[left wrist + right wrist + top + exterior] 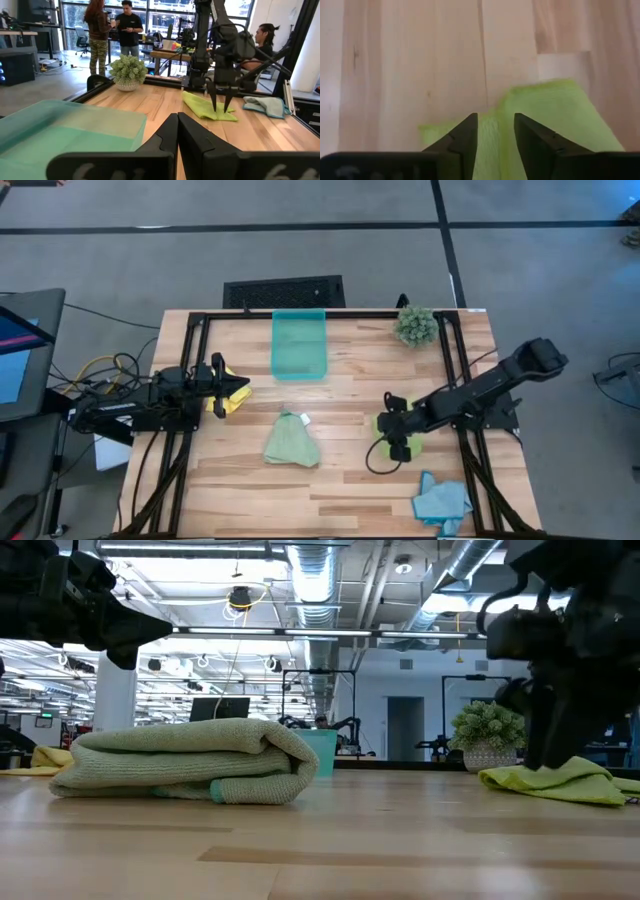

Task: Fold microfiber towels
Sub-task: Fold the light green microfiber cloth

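The right gripper (495, 131) is being held just over the lime towel (545, 125), fingers spread and pinching nothing, probably to take an edge for folding. The left gripper (177, 131), pressed together, is waiting over the yellow towel (232, 402). A pale green towel (291, 442) is lying mid-table, a blue towel (441, 500) near the front edge. The wooden table (350, 480) is being overlooked by people (125, 25) in an open workshop.

Matte black arms, black cables
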Controlling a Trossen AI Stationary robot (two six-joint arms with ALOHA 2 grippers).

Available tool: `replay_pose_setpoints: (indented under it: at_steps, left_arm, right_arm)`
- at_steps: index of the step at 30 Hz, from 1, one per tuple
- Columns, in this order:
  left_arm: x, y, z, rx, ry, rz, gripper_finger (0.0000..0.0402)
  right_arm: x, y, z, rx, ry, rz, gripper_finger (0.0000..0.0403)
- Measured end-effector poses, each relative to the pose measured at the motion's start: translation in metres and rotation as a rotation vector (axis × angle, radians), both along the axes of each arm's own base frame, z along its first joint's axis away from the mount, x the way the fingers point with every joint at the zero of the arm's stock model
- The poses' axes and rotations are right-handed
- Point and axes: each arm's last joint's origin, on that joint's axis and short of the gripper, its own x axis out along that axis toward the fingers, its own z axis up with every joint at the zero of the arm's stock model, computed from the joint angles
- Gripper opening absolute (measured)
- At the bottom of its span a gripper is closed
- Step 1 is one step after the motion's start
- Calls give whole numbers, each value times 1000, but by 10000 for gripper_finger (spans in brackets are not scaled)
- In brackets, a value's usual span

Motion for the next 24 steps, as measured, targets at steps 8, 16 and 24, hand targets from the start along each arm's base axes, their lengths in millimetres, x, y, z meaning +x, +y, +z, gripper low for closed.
replay_pose_setpoints:
  at_steps: [8,16,24]
  left_arm:
    - [0,0,0,0,0,0,0]
    - [0,0,0,0,0,0,0]
    - [0,0,0,0,0,0,0]
  right_arm:
    - [9,1,-18,-118,-21,-81,105]
    - [13,1,-29,-208,-31,-172,56]
    - [23,5,6,-244,-158,-168,17]
